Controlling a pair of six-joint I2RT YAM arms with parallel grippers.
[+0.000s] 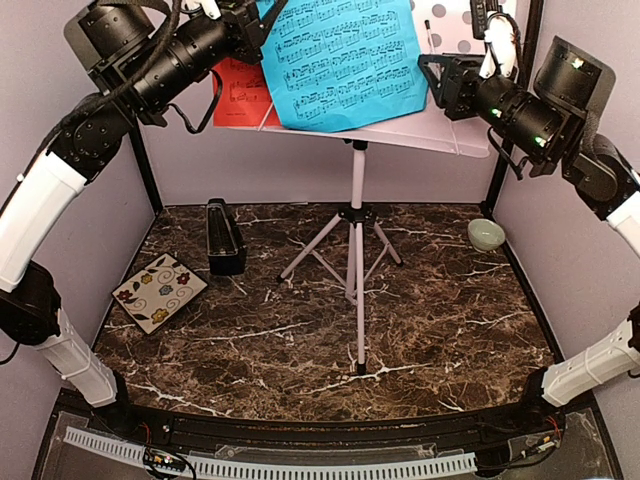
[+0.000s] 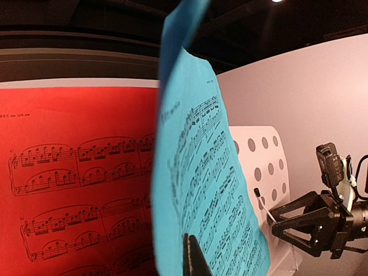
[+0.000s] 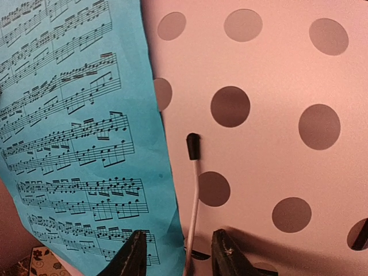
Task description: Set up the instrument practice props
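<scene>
Top external view: the blue sheet [image 1: 340,60] lies against the stand [image 1: 445,128], overlapping the red sheet [image 1: 240,95]; my left gripper [image 1: 255,22] pinches its left edge; my right gripper [image 1: 428,82] hangs spread apart, fingers either side of the wire page clip [image 3: 192,172]. I'd settle the sheet flat onto the ledge first; then swing the clip over its edge before letting go.
</scene>
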